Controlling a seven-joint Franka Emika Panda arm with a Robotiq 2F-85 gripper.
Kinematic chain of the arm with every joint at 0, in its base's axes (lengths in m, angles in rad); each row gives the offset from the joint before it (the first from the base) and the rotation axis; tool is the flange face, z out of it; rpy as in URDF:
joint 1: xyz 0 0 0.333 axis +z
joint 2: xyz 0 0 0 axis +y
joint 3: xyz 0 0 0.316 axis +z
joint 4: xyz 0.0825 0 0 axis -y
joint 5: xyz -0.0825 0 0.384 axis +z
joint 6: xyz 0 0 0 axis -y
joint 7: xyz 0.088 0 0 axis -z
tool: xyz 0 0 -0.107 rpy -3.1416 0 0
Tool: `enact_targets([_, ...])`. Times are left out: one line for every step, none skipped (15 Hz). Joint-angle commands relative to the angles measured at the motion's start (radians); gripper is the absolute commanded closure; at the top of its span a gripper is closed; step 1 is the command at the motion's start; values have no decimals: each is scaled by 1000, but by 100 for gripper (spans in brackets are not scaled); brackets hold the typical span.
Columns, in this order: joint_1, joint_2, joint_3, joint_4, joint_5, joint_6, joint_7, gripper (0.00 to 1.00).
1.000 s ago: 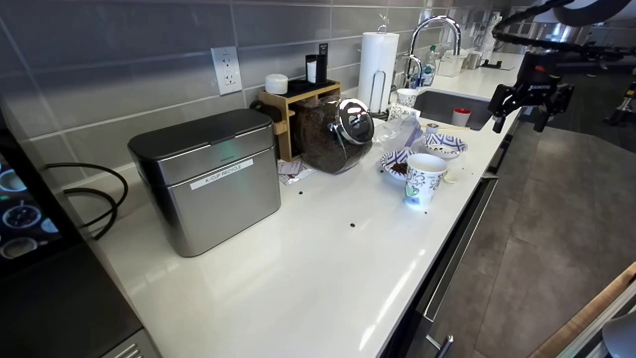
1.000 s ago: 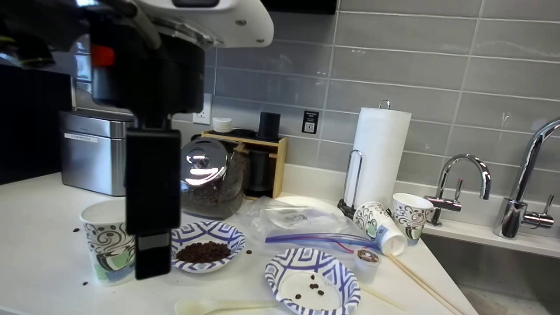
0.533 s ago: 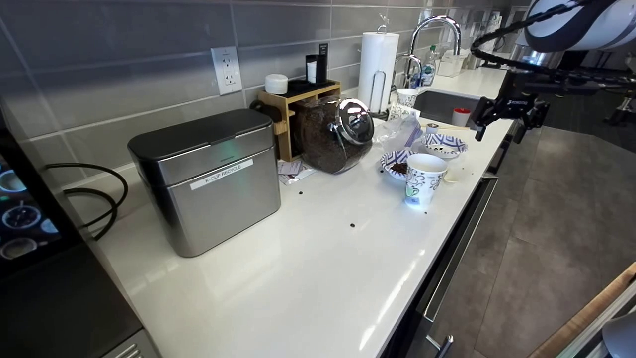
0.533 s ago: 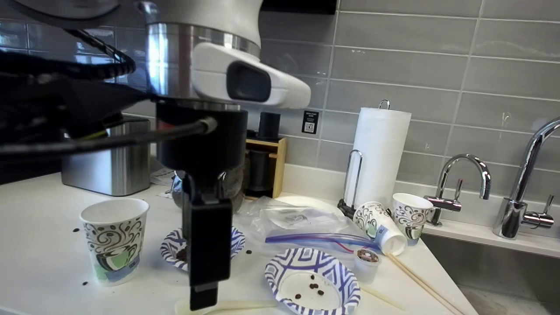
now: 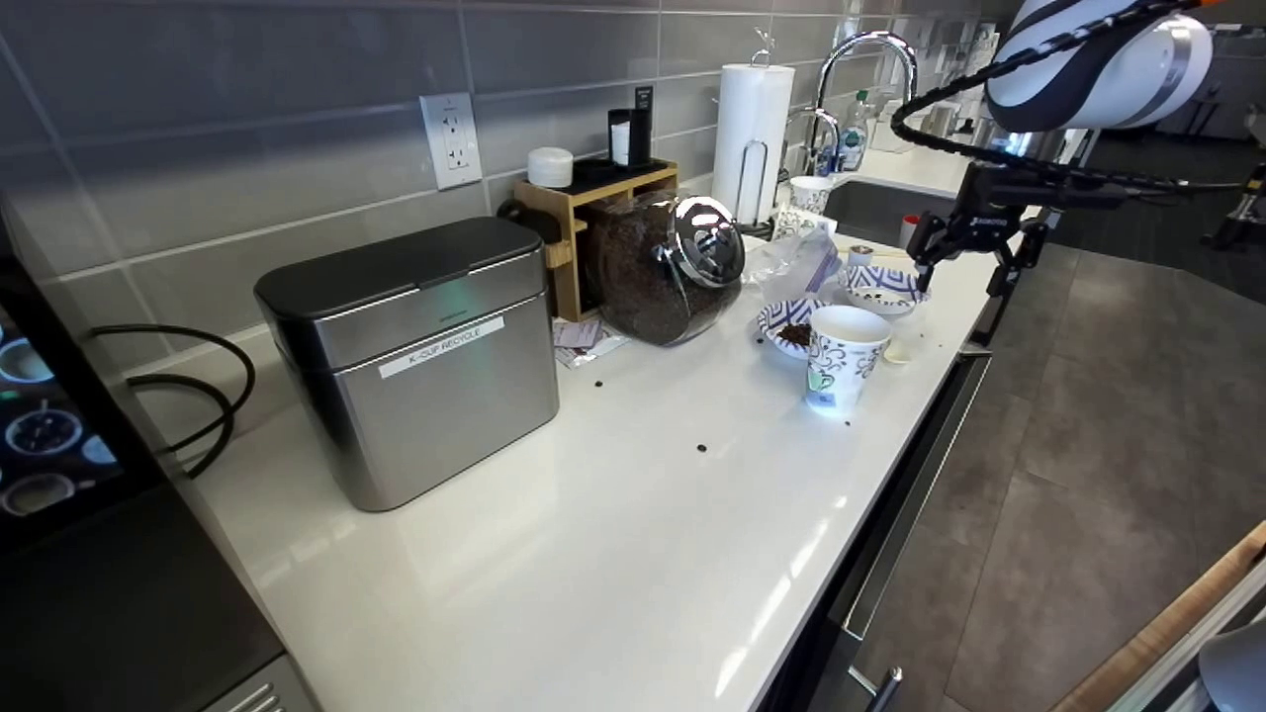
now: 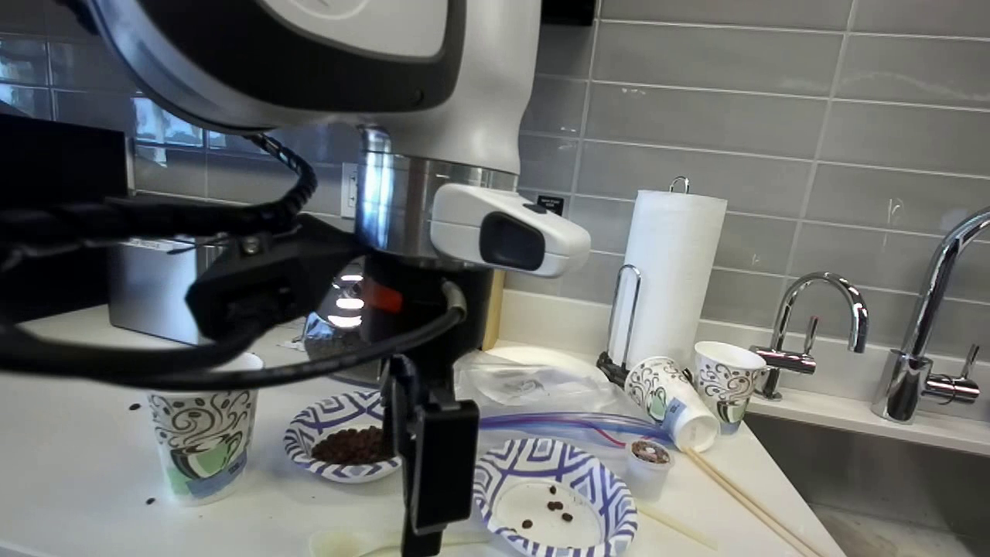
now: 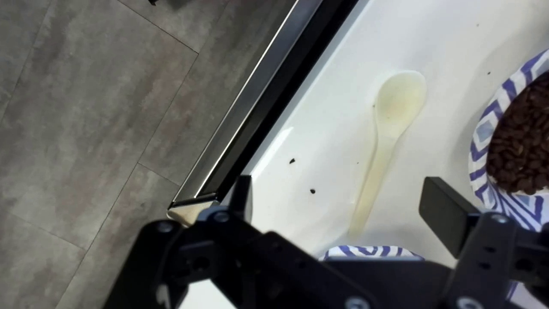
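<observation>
Wrist view: the pale spoon (image 7: 384,143) lies on the counter (image 7: 450,51), its head toward 1 o'clock, its handle toward 7. Over the last second only your arm has changed place: in an exterior view, your gripper (image 5: 961,284) has travelled toward 8 o'clock and sits lower, while the things on the counter lie as they did. By my judgement that amounts to positioning near the spoon, with no handling of it begun. Your gripper's jaws stand spread wide, the spoon's handle showing in the gap between the pads (image 7: 444,214); you have hold of nothing, and no contact shows. Outward from the spoon, the bean-filled bowl (image 7: 479,150) sits toward 3 o'clock, the second patterned bowl (image 7: 369,251) toward 6, mostly hidden by your gripper, and two dark specks (image 7: 312,191) toward 8. The counter's edge runs past toward 10. Farther off, in an exterior view, the upright paper cup (image 6: 203,452) stands toward 9 o'clock from the bean-filled bowl, and the paper towel roll (image 6: 671,278) toward 1 from the second patterned bowl.
</observation>
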Motion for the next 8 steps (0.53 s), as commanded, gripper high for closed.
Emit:
enact_targets([19, 105, -16, 74, -3, 18, 25, 0])
enact_targets([23, 124, -18, 86, 0, 19, 26, 0])
enact_targets([27, 141, -20, 101, -1, 12, 27, 0])
enact_targets([31, 157, -22, 112, 1, 11, 37, 0])
enact_targets([30, 108, -29, 79, 0, 0, 9, 0])
enact_targets([34, 125, -30, 90, 1, 0, 13, 0])
enact_targets([36, 137, -30, 98, 1, 0, 15, 0])
enact_targets([37, 145, -31, 104, 1, 0, 16, 0])
